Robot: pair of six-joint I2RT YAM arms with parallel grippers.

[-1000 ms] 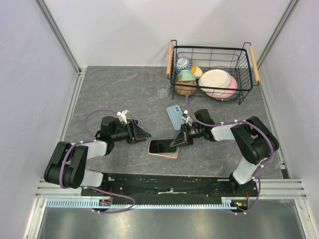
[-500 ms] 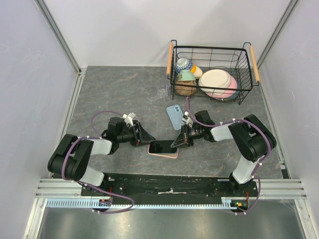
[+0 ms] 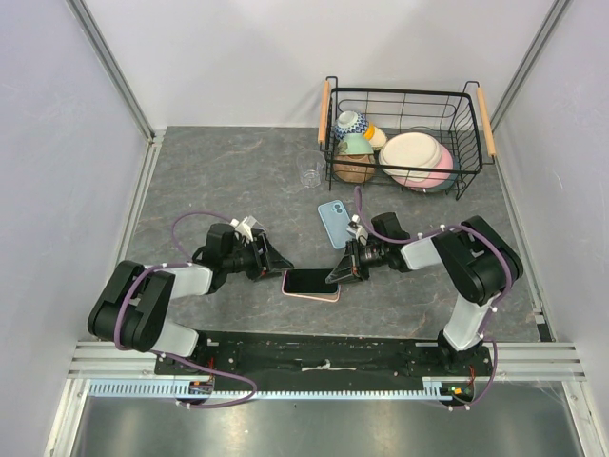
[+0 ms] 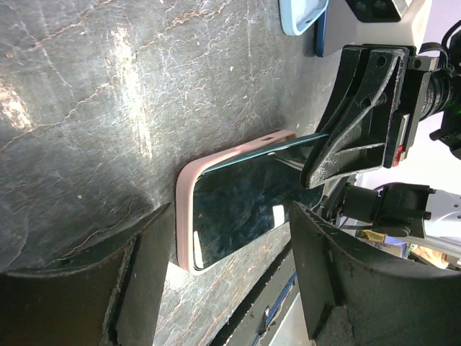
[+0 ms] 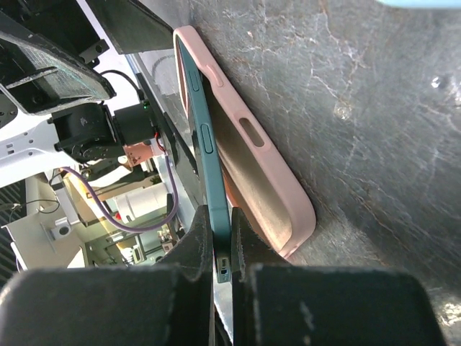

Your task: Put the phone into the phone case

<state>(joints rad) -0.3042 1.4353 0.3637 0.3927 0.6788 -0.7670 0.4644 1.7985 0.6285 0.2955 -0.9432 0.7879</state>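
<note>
A pink phone case (image 3: 309, 297) lies flat on the grey table, near the front middle. The dark teal phone (image 3: 312, 282) rests in it at a slant: its left end is down in the case (image 4: 186, 216) and its right end is raised. My right gripper (image 3: 341, 271) is shut on that raised end; in the right wrist view the phone (image 5: 205, 144) stands edge-on between the jaws (image 5: 222, 249), above the case's open hollow (image 5: 266, 173). My left gripper (image 3: 278, 264) is open at the case's left end, its fingers (image 4: 148, 245) either side of the phone's corner (image 4: 241, 202), not gripping.
A light blue phone case (image 3: 332, 222) lies face down just behind the right gripper. A black wire basket (image 3: 473, 143) with bowls and plates stands at the back right. A small clear glass object (image 3: 310, 176) sits left of the basket.
My left gripper has slid right, up to the left end of the pink case, and its jaws narrowed slightly. The right gripper has kept hold of the phone, almost still.
</note>
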